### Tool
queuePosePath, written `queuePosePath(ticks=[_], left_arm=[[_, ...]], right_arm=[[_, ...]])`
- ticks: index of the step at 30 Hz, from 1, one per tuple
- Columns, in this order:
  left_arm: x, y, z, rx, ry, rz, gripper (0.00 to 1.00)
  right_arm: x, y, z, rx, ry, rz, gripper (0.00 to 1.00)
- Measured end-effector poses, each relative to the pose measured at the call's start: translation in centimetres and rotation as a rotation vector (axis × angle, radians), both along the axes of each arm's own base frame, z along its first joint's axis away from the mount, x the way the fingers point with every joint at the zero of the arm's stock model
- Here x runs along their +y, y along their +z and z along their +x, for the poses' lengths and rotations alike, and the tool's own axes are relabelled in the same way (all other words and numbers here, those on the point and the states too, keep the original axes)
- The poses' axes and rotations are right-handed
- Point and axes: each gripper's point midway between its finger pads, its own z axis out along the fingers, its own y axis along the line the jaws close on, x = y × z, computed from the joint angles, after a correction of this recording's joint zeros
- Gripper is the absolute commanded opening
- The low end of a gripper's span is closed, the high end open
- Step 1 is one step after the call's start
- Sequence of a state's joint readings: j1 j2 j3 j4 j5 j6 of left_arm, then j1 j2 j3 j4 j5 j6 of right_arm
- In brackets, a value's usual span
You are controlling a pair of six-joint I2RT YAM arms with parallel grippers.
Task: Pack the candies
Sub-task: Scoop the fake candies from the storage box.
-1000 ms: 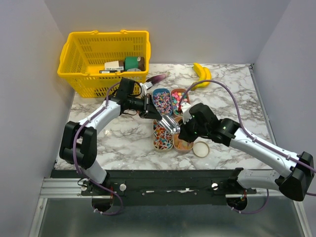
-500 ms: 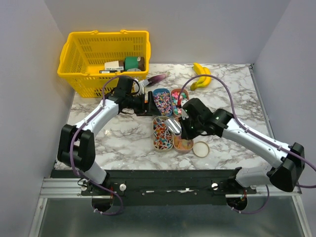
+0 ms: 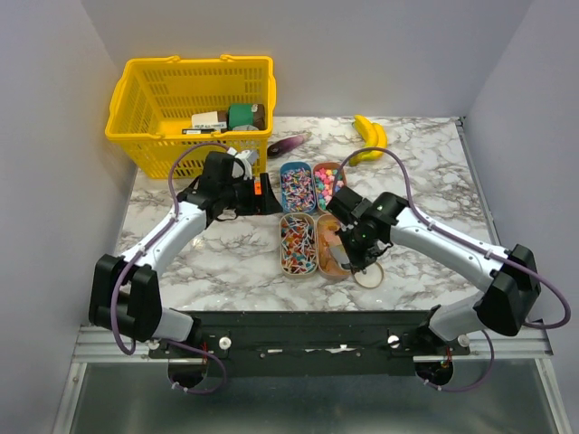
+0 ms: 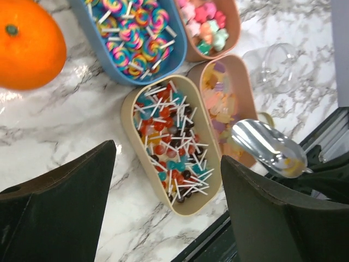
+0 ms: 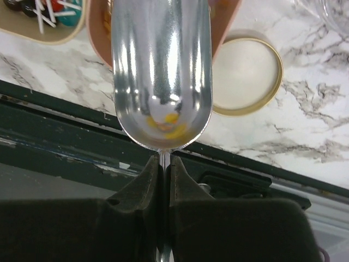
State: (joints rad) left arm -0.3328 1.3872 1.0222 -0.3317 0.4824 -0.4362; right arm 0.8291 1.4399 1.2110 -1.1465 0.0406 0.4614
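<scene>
Right claw [image 5: 162,164] pinches the thin handle of the metal scoop [image 5: 161,71], bowl empty and pointing steeply down, probably to dig into the gummy tray. The candies lie sorted in four trays [image 4: 188,212] on the table [image 4: 65,120]. Left claw [image 4: 166,164] is spread wide, holding nothing, above the lollipop tray, and the clear jar [image 4: 271,65] sits just past the trays with its lid [image 5: 246,73] off, likely ready for the pour.

Orange [image 4: 27,46] cropped by the left wrist view's top and left edges, blue lollipop tray [image 4: 109,57] cut off at the top, scoop [image 5: 161,71] handle buried between the right jaws, basket [image 3: 199,61] contents too small to name.
</scene>
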Motion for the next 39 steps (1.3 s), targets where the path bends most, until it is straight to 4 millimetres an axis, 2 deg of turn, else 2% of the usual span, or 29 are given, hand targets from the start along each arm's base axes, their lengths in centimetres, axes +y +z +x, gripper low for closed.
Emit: queuePosePath(ticks=[4,7,13,17,24,29,36,39], left_arm=[[0.5,-3.1,-0.6,0.068,0.012,0.039,0.85],[0.6,-4.3,-0.8,0.096,0.013,0.051,0.83],[0.4,-5.5,-0.5,0.109,0.005,0.062,0.77],[0.2,-6.8,-0.6,0.132,-0.009,0.078,0.68],[0.1,-9.1,-1.1,0.184,-0.035,0.113,0.55],[0.0,-10.9,-2.0,0.244,-0.057,0.143,0.53],[-0.2,-11.3,-2.2,0.255,-0.071,0.153,0.53],[-0.3,-11.2,-2.0,0.249,-0.073,0.152,0.52]], right_arm=[[-0.7,-0.3,-0.7,0.039,-0.015,-0.035,0.01],[-1.1,-0.5,-1.2,0.067,-0.022,-0.055,0.01],[-1.0,-0.8,-2.2,0.141,-0.015,-0.049,0.01],[-0.6,-1.3,-2.5,0.191,-0.003,-0.052,0.01],[0.4,-2.1,-1.5,0.234,0.007,-0.061,0.01],[0.9,-2.5,-0.2,0.231,-0.008,-0.072,0.01],[2.0,-3.7,1.7,0.176,-0.008,-0.05,0.01],[1.9,-4.5,2.0,0.162,-0.008,-0.055,0.01]])
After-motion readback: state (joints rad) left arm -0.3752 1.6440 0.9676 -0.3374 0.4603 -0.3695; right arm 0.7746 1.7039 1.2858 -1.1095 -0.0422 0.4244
